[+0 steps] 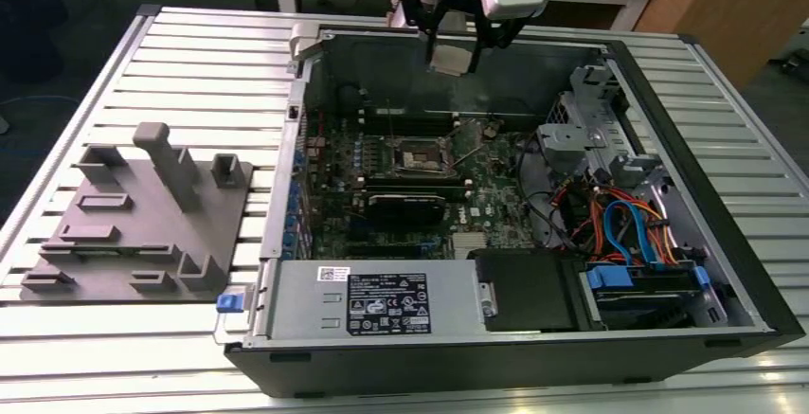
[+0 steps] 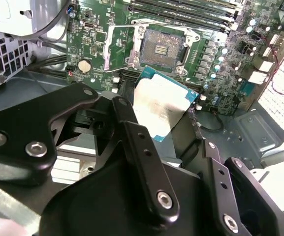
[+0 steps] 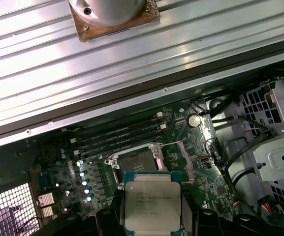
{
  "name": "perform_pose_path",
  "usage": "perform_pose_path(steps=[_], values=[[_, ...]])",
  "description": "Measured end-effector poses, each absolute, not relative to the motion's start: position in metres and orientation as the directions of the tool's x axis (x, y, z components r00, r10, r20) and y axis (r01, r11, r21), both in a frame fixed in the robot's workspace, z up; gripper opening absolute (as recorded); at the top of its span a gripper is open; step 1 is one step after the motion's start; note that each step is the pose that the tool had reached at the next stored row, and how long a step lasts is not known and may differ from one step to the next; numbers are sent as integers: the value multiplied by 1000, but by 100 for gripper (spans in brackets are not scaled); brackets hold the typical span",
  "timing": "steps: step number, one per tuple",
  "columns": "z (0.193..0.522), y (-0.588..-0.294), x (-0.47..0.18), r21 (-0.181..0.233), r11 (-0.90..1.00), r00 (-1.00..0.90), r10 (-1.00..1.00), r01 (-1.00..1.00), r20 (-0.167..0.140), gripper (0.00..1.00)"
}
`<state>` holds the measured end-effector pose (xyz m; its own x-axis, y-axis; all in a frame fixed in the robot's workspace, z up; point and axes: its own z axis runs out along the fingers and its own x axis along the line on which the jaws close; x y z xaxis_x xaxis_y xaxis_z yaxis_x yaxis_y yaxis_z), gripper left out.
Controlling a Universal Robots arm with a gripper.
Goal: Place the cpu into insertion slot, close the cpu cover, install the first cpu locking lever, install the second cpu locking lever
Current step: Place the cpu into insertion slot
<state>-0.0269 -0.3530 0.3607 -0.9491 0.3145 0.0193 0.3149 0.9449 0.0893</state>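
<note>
In the exterior view, an open computer case point(image 1: 506, 367) lies on a desk point(image 1: 203, 63) made of metal strips. A grey tray point(image 1: 139, 215) with blocks on it sits on the desk, at the exterior view's left of the case. The end effector point(image 1: 453, 50) hangs high over the far side of the case. It holds the cpu point(image 1: 453, 61) up in the air. The insertion slot point(image 1: 418, 156) is down below on the green board point(image 1: 480, 210), well apart from the cpu.

In the second wrist view, the end effector point(image 2: 159, 112) is clamped on the cpu point(image 2: 164, 96), with a black finger point(image 2: 123, 109) on each side. The shiny top of the cpu shows. The insertion slot point(image 2: 161, 46) is open, and the cpu cover point(image 2: 119, 46) is swung up just beside it.

In the first wrist view, the cpu point(image 3: 151, 201) sits between the black fingers point(image 3: 107, 221). The insertion slot point(image 3: 136, 161) lies past it, near the long black memory slots point(image 3: 122, 135).
</note>
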Motion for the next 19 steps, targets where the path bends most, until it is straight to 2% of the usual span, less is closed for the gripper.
perform_pose_path(steps=[19], values=[[361, -353, -27, 89, 923, -928, 373, 373, 19, 54]])
